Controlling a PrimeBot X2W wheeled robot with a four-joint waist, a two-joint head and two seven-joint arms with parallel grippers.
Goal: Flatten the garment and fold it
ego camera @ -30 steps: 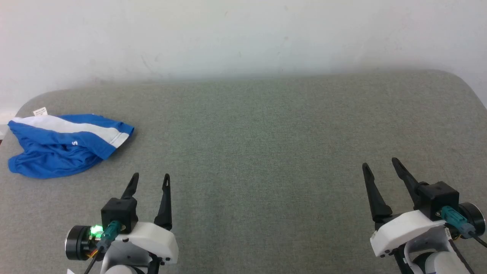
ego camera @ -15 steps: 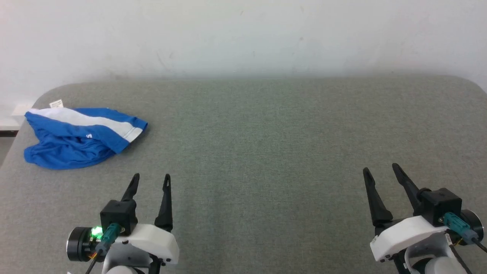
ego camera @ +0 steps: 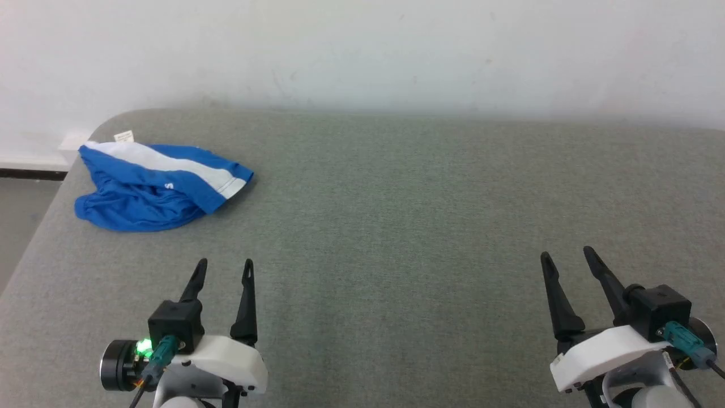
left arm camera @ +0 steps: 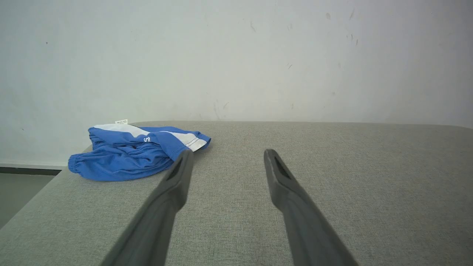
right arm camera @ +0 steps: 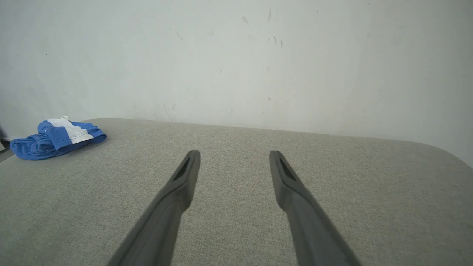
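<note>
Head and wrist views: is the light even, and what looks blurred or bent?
Head view: soft even light, no glare; the table has a hazy far edge. Left wrist view: the left pincer looks soft near the lens, the shorts sharper. Right wrist view: the table's far edge runs tilted.

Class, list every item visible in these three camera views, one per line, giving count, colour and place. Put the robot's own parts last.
shorts: one, bright blue with a broad white stripe, crumpled near the table's far left corner
tag: one, white, sticking out at the far edge of the shorts
table: one, grey fabric top, across the whole foreground
wall: one, off-white and scuffed, behind the table
left end effector: one, dark fingers on a white mount, open, lower left, apart from the shorts
right end effector: one, dark fingers on a white mount, open, lower right, far from the shorts
</note>
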